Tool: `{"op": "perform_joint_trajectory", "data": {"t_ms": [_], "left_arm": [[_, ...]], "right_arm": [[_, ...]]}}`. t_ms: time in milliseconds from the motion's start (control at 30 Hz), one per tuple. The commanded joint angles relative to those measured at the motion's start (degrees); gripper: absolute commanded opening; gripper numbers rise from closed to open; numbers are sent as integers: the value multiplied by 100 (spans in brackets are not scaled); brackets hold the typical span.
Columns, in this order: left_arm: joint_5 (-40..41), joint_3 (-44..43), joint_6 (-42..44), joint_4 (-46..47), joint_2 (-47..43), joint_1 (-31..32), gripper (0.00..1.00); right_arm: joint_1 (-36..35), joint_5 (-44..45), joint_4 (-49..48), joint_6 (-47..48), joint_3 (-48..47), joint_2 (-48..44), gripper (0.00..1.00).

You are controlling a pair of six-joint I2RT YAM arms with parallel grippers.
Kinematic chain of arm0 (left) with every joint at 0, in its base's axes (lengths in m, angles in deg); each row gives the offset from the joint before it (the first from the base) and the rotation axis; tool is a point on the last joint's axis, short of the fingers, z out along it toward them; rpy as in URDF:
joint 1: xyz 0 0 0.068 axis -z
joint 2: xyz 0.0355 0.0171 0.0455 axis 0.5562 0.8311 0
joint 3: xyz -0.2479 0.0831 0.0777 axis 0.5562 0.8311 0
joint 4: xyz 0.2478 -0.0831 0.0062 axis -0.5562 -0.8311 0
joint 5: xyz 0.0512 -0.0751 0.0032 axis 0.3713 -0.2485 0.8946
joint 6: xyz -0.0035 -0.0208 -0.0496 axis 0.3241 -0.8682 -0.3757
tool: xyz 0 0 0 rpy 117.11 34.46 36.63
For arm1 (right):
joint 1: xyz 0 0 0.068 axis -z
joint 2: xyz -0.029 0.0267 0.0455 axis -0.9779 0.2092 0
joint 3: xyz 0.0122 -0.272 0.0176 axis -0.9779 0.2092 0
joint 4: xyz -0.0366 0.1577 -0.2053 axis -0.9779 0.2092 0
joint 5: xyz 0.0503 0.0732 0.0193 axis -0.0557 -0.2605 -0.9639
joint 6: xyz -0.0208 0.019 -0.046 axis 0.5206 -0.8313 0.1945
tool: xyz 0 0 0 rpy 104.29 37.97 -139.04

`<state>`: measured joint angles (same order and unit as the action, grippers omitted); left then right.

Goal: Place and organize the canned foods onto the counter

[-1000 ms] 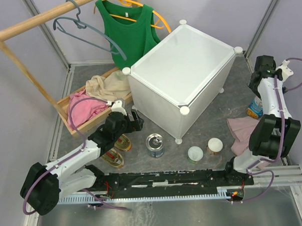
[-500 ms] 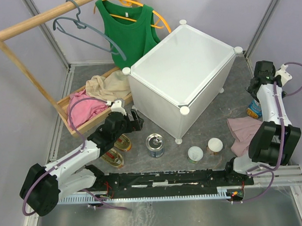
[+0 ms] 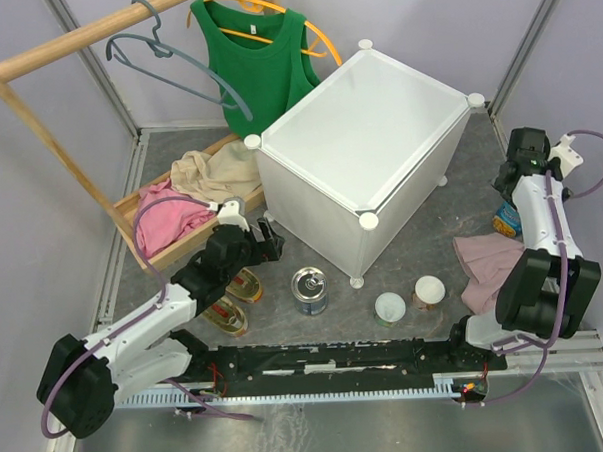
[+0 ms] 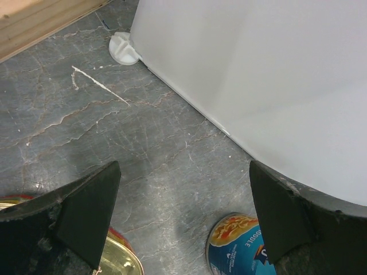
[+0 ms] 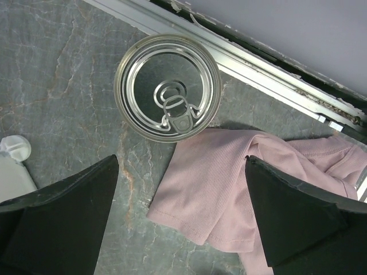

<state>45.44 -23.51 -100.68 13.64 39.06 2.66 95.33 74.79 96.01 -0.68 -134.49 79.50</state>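
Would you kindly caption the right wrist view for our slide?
Open right hand above an upright pull-tab steel can beside a pink garment on the grey floor.

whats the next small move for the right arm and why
Probably ease the right gripper forward and down until the steel can sits between its open fingers. In the wrist view the can stands upright ahead of the fingertips, not between them, with the pink cloth close beside it.

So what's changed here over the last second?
The right end effector has sunk slightly toward the tall can beside the pink cloth, open, gripping nothing. The left end effector, also open, barely shifted. The can, the cloth and the counter stayed put.
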Motion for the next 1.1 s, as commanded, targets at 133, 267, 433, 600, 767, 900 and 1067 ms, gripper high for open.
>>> {"op": "perform_joint_trajectory", "data": {"t_ms": [133,267,433,600,767,900,1067], "left_arm": [[229,-225,71,169,62,3,99],[232,-232,76,302,208,4,99],[242,-254,78,430,383,0,99],[245,-350,163,504,542,-4,99],[209,-364,171,581,638,-14,99],[205,-333,159,614,589,-21,99],[199,-280,134,608,507,-23,99]], "right_arm": [[163,29,-66,-230,-248,279,100],[201,166,-70,-274,-418,468,100],[217,232,43,-412,-709,869,100],[232,356,143,-515,-969,1198,100],[247,430,186,-587,-1161,1379,100],[269,509,364,-596,-1320,1523,100],[277,614,522,-684,-1358,1643,100]]}}
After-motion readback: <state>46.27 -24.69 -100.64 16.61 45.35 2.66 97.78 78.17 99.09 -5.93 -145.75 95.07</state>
